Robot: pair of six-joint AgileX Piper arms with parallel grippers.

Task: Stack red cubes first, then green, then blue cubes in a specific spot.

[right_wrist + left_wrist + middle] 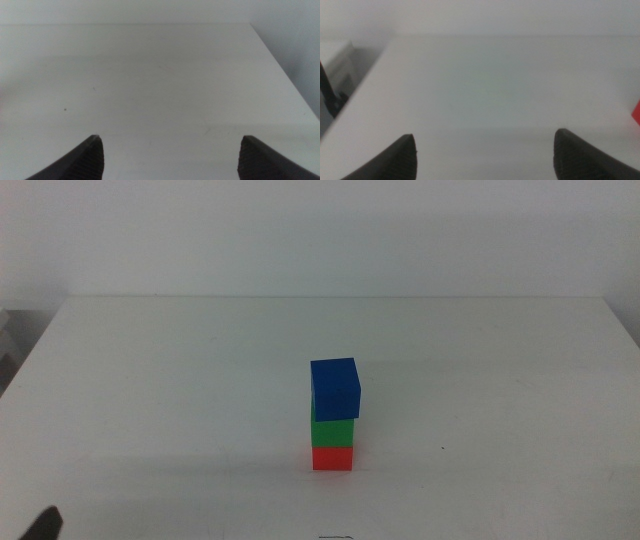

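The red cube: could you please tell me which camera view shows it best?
The middle view: the red cube sits in full view beneath the green cube and blue cube. The left wrist view catches only a blurred red sliver at its edge; the right wrist view shows none.

Middle cam: high, facing fwd/down over white bench (pixel 150 380), cube stack mid-frame. L wrist cam: low, close to bench, blurry; shares red cube (pixel 637 112) at frame edge w/ middle view. R wrist cam: low over bare bench only.
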